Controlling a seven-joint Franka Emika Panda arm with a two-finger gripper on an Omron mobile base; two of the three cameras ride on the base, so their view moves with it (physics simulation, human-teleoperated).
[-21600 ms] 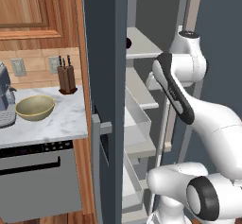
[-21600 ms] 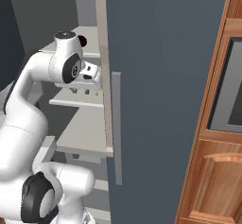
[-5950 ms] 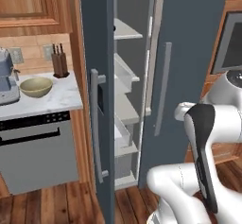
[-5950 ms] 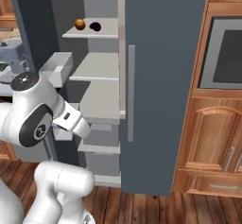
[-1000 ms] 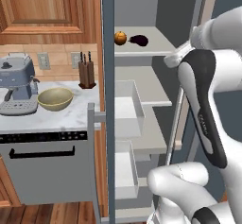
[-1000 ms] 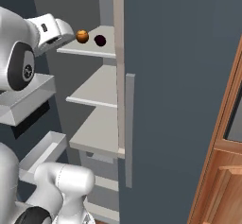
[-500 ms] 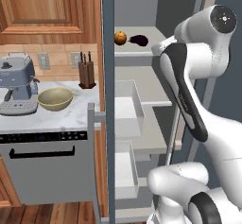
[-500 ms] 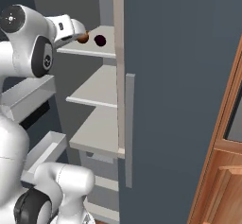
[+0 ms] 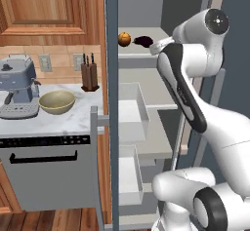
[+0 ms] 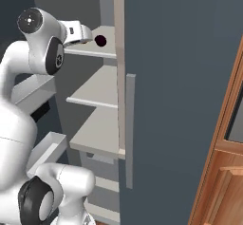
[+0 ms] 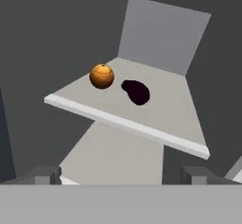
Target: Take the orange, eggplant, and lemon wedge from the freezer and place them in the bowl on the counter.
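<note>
The gripper (image 11: pixel 121 173) has swung toward the orange (image 11: pixel 101 76) and eggplant (image 11: pixel 136 91).

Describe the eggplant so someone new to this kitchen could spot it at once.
Look inside the open freezer, at its top white shelf. Two small things lie there close together, apart from each other: an orange and the eggplant. The eggplant is the dark purple, nearly black oblong lump, while its neighbour is a bright round ball.
</note>
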